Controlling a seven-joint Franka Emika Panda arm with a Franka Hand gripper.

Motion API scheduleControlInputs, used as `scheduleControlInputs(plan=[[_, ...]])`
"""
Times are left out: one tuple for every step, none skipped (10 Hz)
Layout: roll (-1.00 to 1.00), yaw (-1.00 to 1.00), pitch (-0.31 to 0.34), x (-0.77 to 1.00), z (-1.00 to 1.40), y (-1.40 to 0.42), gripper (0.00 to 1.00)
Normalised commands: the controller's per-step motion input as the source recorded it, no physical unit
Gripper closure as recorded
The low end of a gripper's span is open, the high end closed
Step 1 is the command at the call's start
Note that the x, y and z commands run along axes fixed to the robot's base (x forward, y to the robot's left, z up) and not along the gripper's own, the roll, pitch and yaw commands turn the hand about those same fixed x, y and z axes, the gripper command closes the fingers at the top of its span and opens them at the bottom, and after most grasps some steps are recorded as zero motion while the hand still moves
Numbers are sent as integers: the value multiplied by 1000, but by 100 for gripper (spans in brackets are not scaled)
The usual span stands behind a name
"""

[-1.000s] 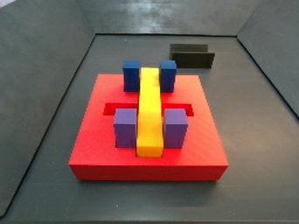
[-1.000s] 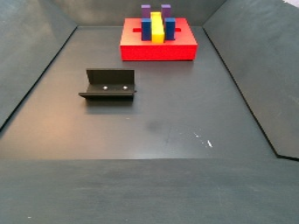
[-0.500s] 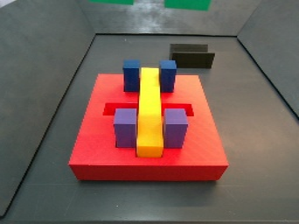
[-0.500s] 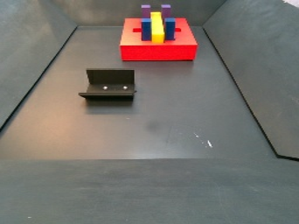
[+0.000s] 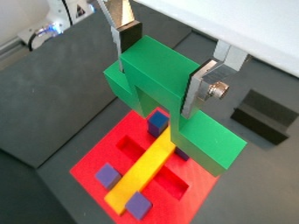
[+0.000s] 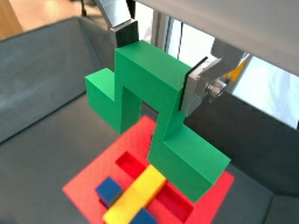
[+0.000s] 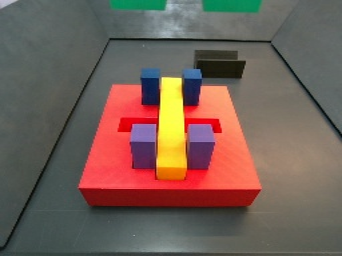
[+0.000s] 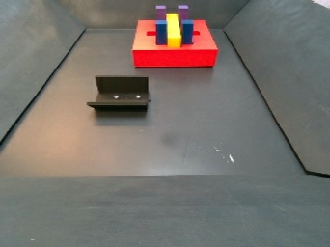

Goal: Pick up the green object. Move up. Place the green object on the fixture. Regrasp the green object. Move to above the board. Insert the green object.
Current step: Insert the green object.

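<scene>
In both wrist views my gripper [image 5: 162, 66] [image 6: 160, 63] is shut on the green object [image 5: 205, 133] [image 6: 177, 150], its silver fingers [image 5: 200, 84] pressed against opposite sides of the top section. The piece hangs high above the red board [image 5: 100, 150] [image 6: 100, 180], apart from it. In a side view only green edges [image 7: 230, 5] show at the upper border, above the board [image 7: 120, 160]; the gripper itself is out of view there. The black fixture [image 8: 120, 94] [image 7: 221, 64] [image 5: 267, 118] stands on the floor away from the board.
The board [image 8: 175, 56] carries a long yellow bar [image 7: 171, 125], two blue blocks [image 7: 151, 82] at its far end and two purple blocks [image 7: 143, 145] at its near end. Grey sloped walls enclose the dark floor.
A second ago no green showed in the side view; green edges have since come in at its upper border and now reach slightly lower. Board and fixture have not moved.
</scene>
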Motion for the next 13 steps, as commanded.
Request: scheduleControlInputs(plan=[[-480, 229, -193, 189, 0, 0, 100], [-500, 357, -156, 0, 89, 0, 100], [-500, 531, -91, -34, -31, 0, 100], [-266, 457, 0, -160, -451, -51, 100], [0, 0, 54, -11, -169, -60, 100], [0, 0, 13, 0, -137, -11, 100], [0, 0, 61, 146, -254, 0, 100], [-7, 0, 80, 431, -483, 111, 100], [-3, 0, 0, 194, -734, 197, 100], [-16, 40, 0, 100, -846, 269, 100], [-23, 74, -51, 0, -806, 189, 100], [0, 103, -44, -20, -640, 23, 100], [147, 143, 0, -43, -560, 0, 100]])
